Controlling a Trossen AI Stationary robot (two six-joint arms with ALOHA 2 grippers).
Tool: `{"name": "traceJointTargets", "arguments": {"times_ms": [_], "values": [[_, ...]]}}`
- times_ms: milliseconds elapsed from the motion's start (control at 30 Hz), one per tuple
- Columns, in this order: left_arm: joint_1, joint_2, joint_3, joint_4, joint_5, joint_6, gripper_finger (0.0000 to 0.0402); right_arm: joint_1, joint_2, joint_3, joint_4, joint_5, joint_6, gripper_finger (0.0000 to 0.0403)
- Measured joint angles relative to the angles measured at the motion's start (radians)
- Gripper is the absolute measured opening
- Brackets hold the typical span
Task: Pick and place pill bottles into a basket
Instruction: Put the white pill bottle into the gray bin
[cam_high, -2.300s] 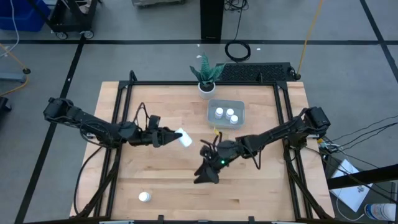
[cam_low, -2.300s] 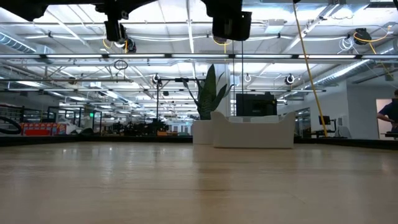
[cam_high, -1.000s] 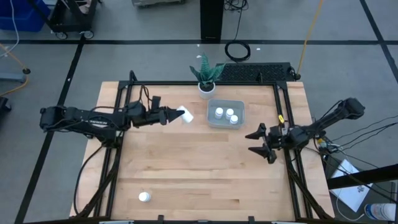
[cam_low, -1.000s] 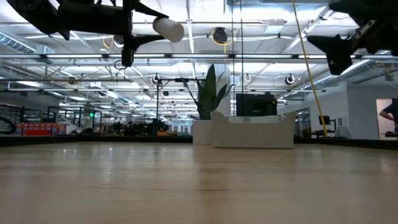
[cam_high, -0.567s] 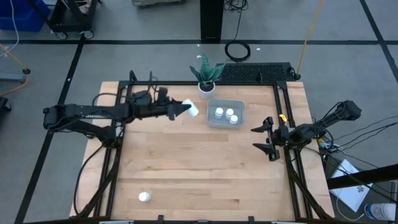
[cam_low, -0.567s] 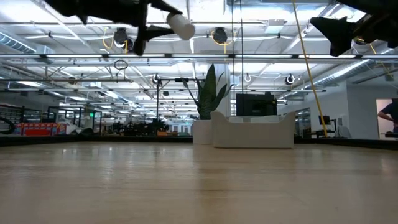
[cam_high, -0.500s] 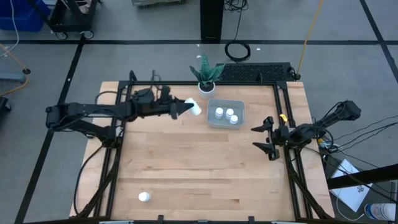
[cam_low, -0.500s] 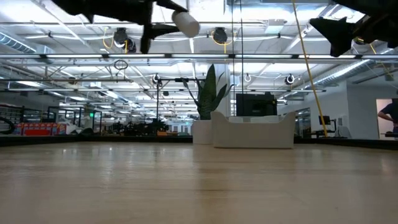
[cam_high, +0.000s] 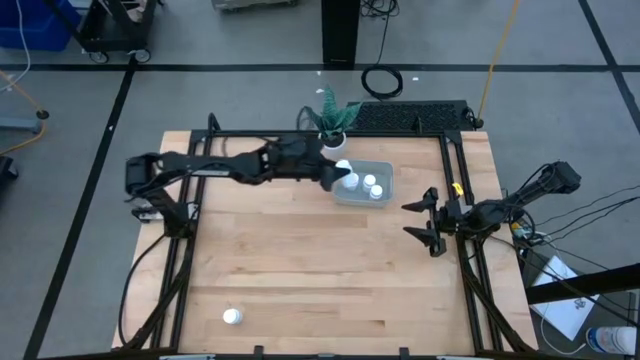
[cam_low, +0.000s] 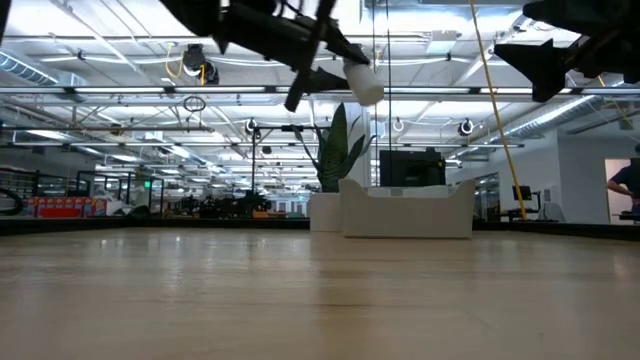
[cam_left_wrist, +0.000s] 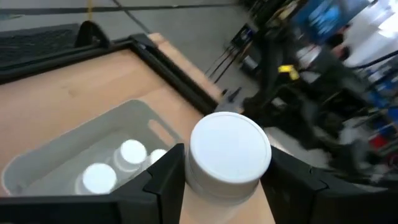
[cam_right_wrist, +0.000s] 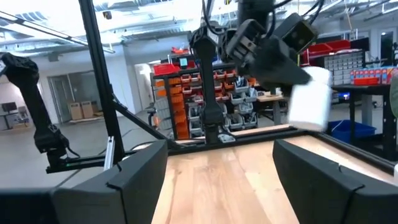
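One pill bottle (cam_high: 343, 169), gripped by the left claw (cam_high: 338, 176), has reached the basket (cam_high: 385, 178); right claw (cam_high: 424, 221) open, drawn back to its side.

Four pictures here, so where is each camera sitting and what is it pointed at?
High view: overhead, straight down on the table, both arms, the basket.
Low view: table height, looking across into the room; left tool carries a pill bottle.
Left wrist view: on the left arm, past its fingers down into the basket.
Right wrist view: on the right arm, looking across the table.
All four show the held bottle.
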Motion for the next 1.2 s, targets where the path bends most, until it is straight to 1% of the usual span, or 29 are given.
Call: {"name": "traceJointTargets", "arguments": {"times_ms": [133,300,400,500,633,733,867,933,1100,1200], "values": [[-0.008,0.095,0.108,-0.084,-0.039,0.045,0.018,0.0,0.0,0.0,-0.001,-0.001,0.007,0.0282],[-0.021,0.163,0.161,-0.093,-0.046,0.064,0.0189,0.0,0.0,0.0,-0.002,-0.002,0.007,0.0285],[-0.032,0.181,0.164,-0.11,-0.061,0.07,0.0187,0.0,0.0,-0.001,-0.002,-0.002,0.007,0.0287],[-0.047,0.182,0.164,-0.164,-0.131,0.096,0.0181,0.0,0.0,-0.001,-0.002,-0.002,0.007,0.0287],[-0.071,0.183,0.149,-0.171,-0.229,0.161,0.0186,0.0,0.0,-0.001,-0.002,-0.002,0.006,0.0284],[-0.082,0.183,0.149,-0.162,-0.235,0.198,0.019,0.0,0.0,-0.001,-0.006,-0.002,0.006,0.0282],[-0.094,0.219,0.145,-0.162,-0.256,0.195,0.0181,0.0,0.0,-0.001,-0.007,-0.002,0.006,0.0283],[-0.103,0.245,0.147,-0.113,-0.257,0.205,0.0179,0.0,0.0,-0.001,-0.01,-0.002,0.007,0.0285],[-0.126,0.298,0.147,-0.075,-0.257,0.192,0.0191,0.0,0.0,-0.001,-0.016,-0.002,0.01,0.0287],[-0.136,0.318,0.147,-0.033,-0.304,0.2,0.0188,0.0,-0.001,-0.001,-0.016,-0.002,0.01,0.0286]]}}
